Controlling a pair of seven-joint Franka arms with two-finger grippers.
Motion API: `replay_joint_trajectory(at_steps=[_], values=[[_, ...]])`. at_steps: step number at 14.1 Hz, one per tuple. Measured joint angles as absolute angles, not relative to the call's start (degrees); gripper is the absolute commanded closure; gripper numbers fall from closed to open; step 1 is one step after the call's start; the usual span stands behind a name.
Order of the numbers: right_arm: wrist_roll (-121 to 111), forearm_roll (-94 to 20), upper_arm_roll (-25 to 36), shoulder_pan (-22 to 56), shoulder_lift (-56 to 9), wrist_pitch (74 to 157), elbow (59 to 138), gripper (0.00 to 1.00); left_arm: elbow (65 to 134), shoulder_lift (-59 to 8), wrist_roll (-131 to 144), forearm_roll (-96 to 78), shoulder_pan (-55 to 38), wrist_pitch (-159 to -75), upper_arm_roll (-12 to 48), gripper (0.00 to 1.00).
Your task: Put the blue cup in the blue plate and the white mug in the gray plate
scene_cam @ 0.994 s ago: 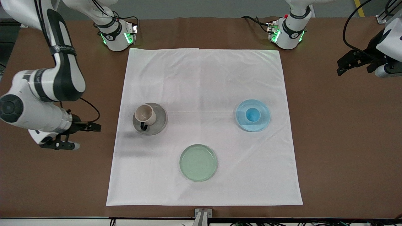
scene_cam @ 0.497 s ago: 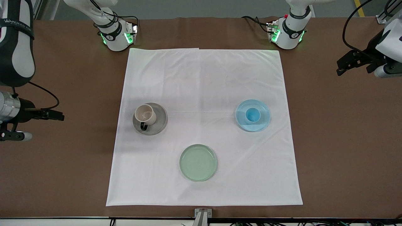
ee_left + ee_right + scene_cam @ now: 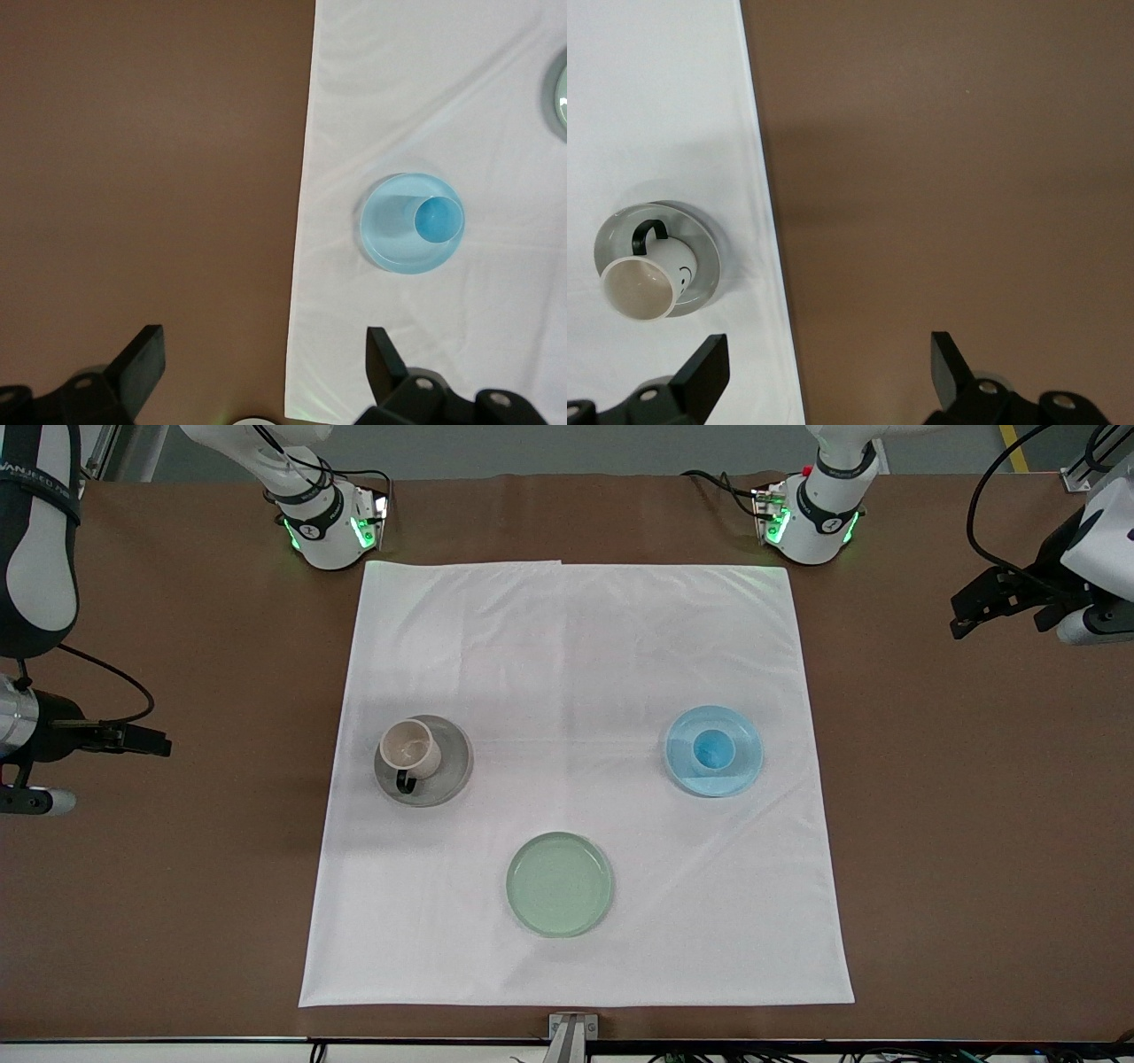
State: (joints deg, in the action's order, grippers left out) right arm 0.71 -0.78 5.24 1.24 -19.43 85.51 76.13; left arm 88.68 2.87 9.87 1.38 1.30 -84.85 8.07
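Resting upright, the small light-blue cup (image 3: 712,749) sits in the glossy blue plate (image 3: 742,772) and the cream-white mug (image 3: 409,749) in the gray plate (image 3: 448,778); both look placed. Left hand (image 3: 973,609) and right hand (image 3: 146,741) hang over bare tabletop (image 3: 974,824), fingers apart, well clear; nothing seems left but parking.

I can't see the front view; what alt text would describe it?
A cream-white mug stands on a round gray plate and a small light-blue cup on a light-blue plate, both on a white cloth; a pale green plate lies nearer the camera.
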Motion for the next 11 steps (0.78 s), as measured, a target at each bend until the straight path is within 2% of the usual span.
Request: replay_joint_trajectory(at_steps=[6,11], values=[[0.8,-1.0,5.3,0.7,-16.5,82.3,75.8,0.00,88.7,2.9,9.9,1.4,1.3,-84.8,8.1,0.00],[0.8,-1.0,5.5,0.3,-7.5,84.4,84.9,0.00,88.7,2.9,9.9,1.4,1.3,-84.8,8.1,0.00]])
